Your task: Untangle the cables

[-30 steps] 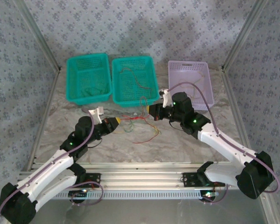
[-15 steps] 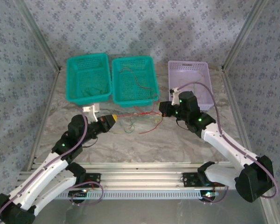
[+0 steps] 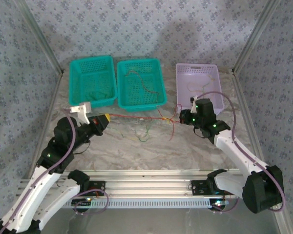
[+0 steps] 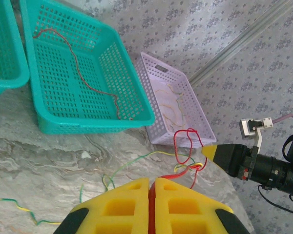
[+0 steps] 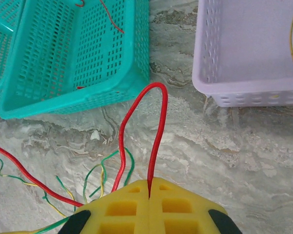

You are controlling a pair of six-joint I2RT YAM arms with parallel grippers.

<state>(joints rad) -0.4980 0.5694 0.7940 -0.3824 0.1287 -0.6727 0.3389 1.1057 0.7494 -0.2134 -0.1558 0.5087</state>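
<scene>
A red cable point(image 3: 141, 116) runs taut above the table between my two grippers. My left gripper point(image 3: 106, 118) is shut on its left end, the red cable point(image 4: 185, 170) leaving the closed yellow fingertips point(image 4: 136, 187) of my left gripper point(image 4: 153, 181). A knot point(image 4: 199, 165) of red, yellow and green strands hangs near the right gripper's tip point(image 4: 210, 152). My right gripper point(image 3: 179, 117) is shut on a red loop point(image 5: 156, 122), which rises from my right gripper point(image 5: 149, 183). A green-and-yellow cable point(image 3: 144, 134) lies slack on the table below the red line.
Two teal baskets point(image 3: 74, 83) point(image 3: 162, 80) stand at the back, the middle one holding a reddish cable point(image 4: 75, 58). A purple basket point(image 3: 197, 67) at the back right holds cream cables point(image 4: 168, 102). Metal frame rails border the marbled table.
Both grippers have drawn apart, the left one going left and the right one going right. The red cable, slack and bunched before, is now stretched straight between them.
</scene>
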